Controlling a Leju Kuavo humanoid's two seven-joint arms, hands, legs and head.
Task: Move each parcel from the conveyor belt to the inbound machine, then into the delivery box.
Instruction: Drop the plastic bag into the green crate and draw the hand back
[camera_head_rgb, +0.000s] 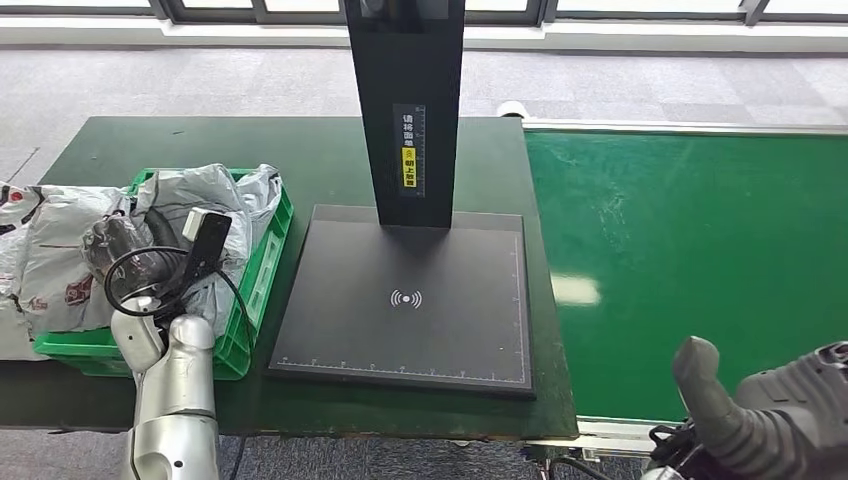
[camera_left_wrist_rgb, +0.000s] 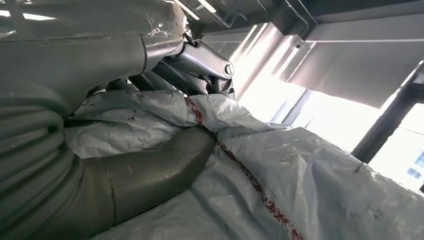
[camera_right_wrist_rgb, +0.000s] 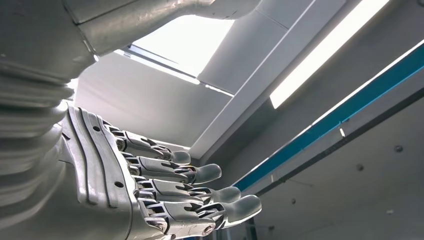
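With the left hand (camera_head_rgb: 150, 262) down in the green delivery box (camera_head_rgb: 262, 262), thumb and fingers on a grey parcel (camera_left_wrist_rgb: 300, 170), it seems best to release fully and lift straight up, while the right hand (camera_right_wrist_rgb: 165, 195) waits open, empty, by the conveyor belt (camera_head_rgb: 700, 250).

Parcel-sorting station: green conveyor belt (camera_head_rgb: 690, 260); scanner platform (camera_head_rgb: 405, 300); crate (camera_head_rgb: 262, 262) of parcels (camera_head_rgb: 70, 250).
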